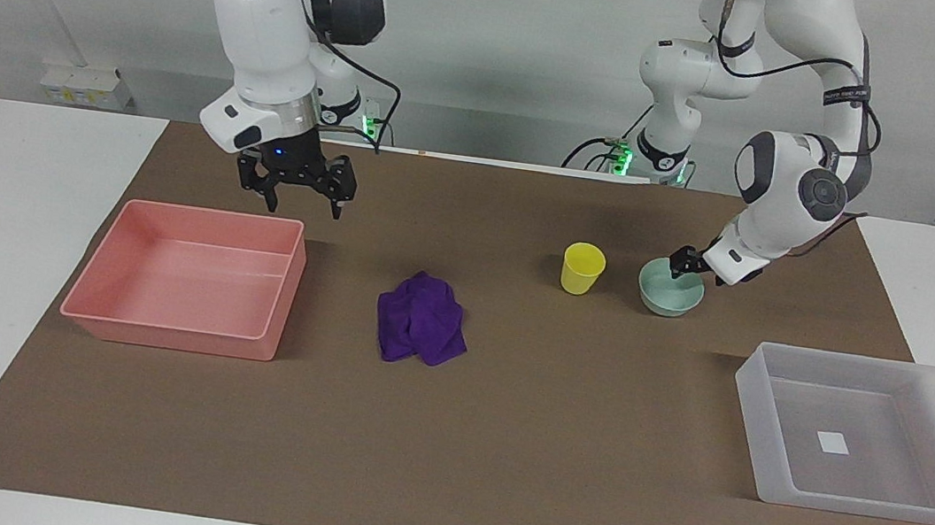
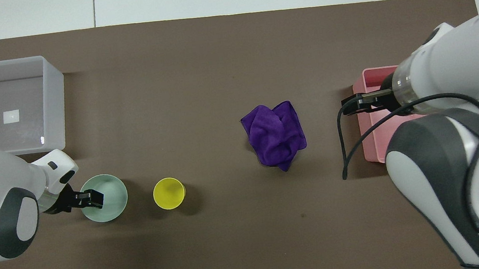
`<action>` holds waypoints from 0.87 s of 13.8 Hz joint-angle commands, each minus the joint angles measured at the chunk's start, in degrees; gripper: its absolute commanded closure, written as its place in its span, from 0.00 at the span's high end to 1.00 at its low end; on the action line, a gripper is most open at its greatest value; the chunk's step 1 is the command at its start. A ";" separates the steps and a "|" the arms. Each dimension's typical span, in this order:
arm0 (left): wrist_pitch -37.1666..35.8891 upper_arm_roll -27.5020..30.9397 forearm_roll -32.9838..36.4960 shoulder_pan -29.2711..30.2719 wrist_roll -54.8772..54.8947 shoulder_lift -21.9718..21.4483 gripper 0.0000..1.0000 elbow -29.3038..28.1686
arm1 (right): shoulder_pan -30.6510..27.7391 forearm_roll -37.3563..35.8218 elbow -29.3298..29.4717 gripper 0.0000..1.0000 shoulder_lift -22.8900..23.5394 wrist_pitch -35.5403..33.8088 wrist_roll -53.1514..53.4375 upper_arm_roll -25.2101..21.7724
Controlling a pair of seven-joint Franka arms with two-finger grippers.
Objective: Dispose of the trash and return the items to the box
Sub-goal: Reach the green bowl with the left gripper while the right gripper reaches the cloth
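1. The left gripper [image 1: 686, 265] is down at the rim of the shallow pale mint-green bowl [image 1: 671, 289], at the edge toward the left arm's end of the table; its fingers are parted, not closed on the rim.
2. The right gripper [image 1: 299, 188] hangs in the air over the brown mat [image 1: 499, 445], by the corner of the pink opaque plastic tray [image 1: 189, 280] nearest the robots, its black fingers spread and holding nothing.
3. A small bright-yellow plastic cup [image 1: 583, 269] stands upright just beside the bowl, on the side toward the right arm, apart from it.
4. The soft deep-purple cloth rag [image 1: 422, 318] lies bunched on the mat between the cup and the pink tray, farther from the robots than the cup.
5. The shallow translucent frosted-white plastic tray [image 1: 861, 436], a white square sticker [image 1: 833, 443] on its floor, sits at the left arm's end of the table, farther from the robots than the bowl.
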 commanded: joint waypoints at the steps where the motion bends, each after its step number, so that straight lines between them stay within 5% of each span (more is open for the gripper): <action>1: 1.21 0.50 -0.61 -0.37 0.65 -0.33 0.16 -0.35 | 0.90 1.33 -3.63 1.00 0.97 6.28 -0.99 0.05; 2: 0.69 0.58 -0.61 -0.19 0.73 1.85 0.00 1.14 | 2.13 1.33 -4.16 1.00 2.02 8.04 -0.55 0.05; 6: -1.06 0.58 -0.61 0.33 0.47 5.57 0.00 4.74 | 7.23 0.98 -5.83 1.00 6.85 14.62 2.44 -0.04; 12: -29.69 0.85 -0.70 3.68 0.29 8.82 0.00 29.95 | 10.66 -2.43 -8.38 1.00 16.25 32.56 6.47 -0.12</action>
